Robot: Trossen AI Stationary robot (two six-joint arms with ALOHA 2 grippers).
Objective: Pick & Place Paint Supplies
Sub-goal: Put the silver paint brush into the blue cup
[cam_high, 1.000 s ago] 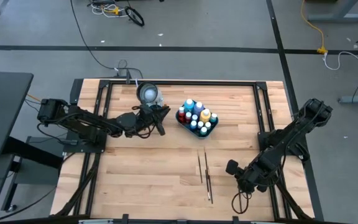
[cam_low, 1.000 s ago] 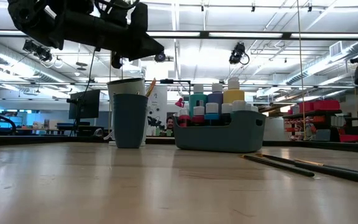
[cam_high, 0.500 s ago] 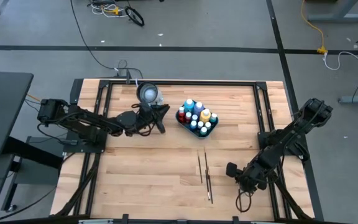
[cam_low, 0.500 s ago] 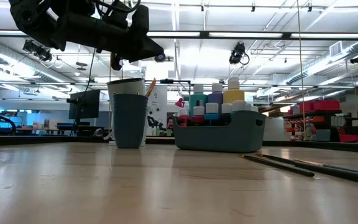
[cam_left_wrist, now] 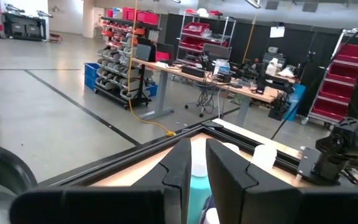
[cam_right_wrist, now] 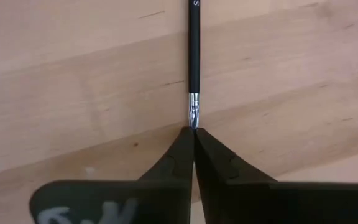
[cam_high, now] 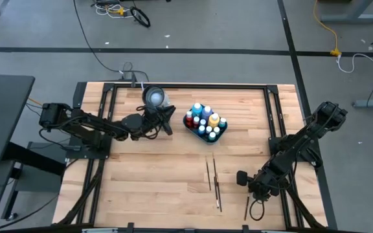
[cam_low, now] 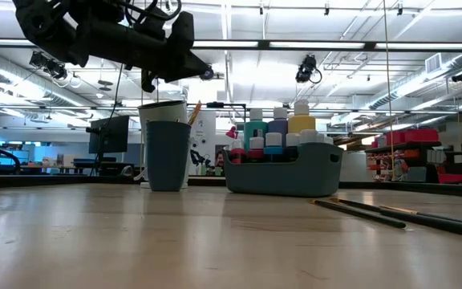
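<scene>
A teal tray at the table's middle back holds several paint bottles. To its left stands a dark blue cup with a brush in it. Three thin brushes lie on the table nearer the front. Another black-handled brush lies at the near right, with my right gripper shut on its tip. My left gripper hovers level between cup and tray; its fingers stand a narrow gap apart with nothing between them. My right gripper pinches the brush at its bristle end, just past the silver ferrule, between its two fingertips. The fingers come slanting down from above, in line with the brush. The handle reaches away from the fingers over the wood.
Black frame rails run along the table's edges. Bare wood lies in the middle and near left of the table. A cable loop hangs by the right wrist.
My right gripper has sunk toward the table at the near right, rolled a little, and shut on the brush's tip. The left arm has shifted slightly by the cup.
</scene>
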